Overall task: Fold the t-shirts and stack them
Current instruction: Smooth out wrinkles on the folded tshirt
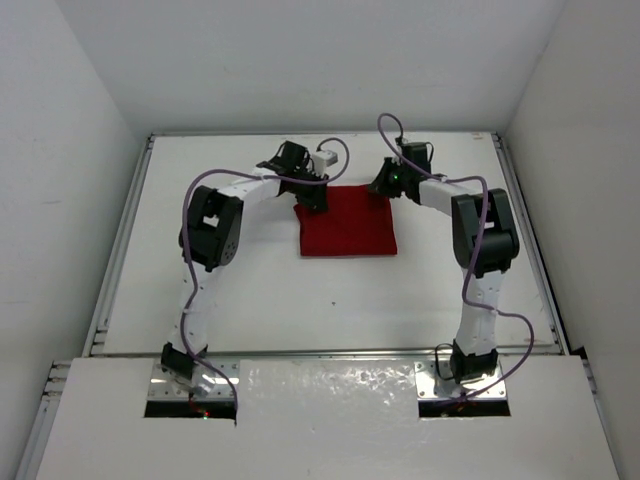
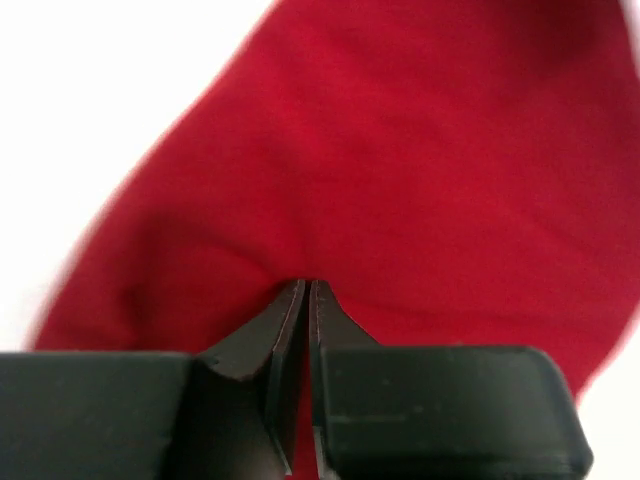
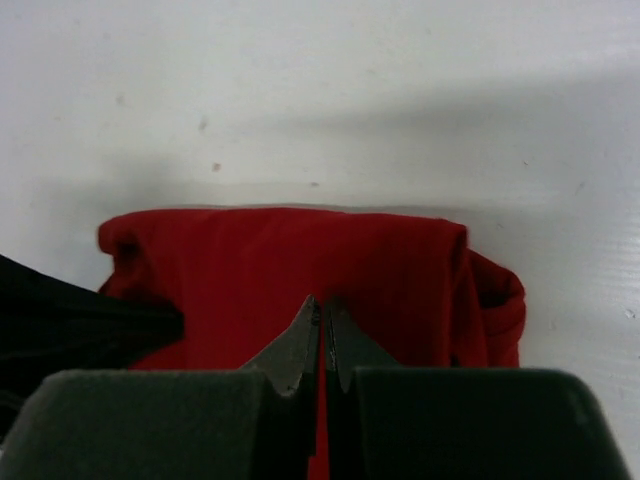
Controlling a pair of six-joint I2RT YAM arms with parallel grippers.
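Dark red t-shirt folded into rough rectangle, flat on white table, far of centre, between both arms.

Left gripper at shirt's far-left corner. Left wrist view: fingers pressed almost together, thin strip of red cloth pinched between them.

Right gripper at far-right corner. Right wrist view: jaws likewise clamped on fold of red cloth, bunched layers showing at shirt's right edge.

T-shirt on table, toward far edge — left gripper at its far-left corner, right gripper at far-right.
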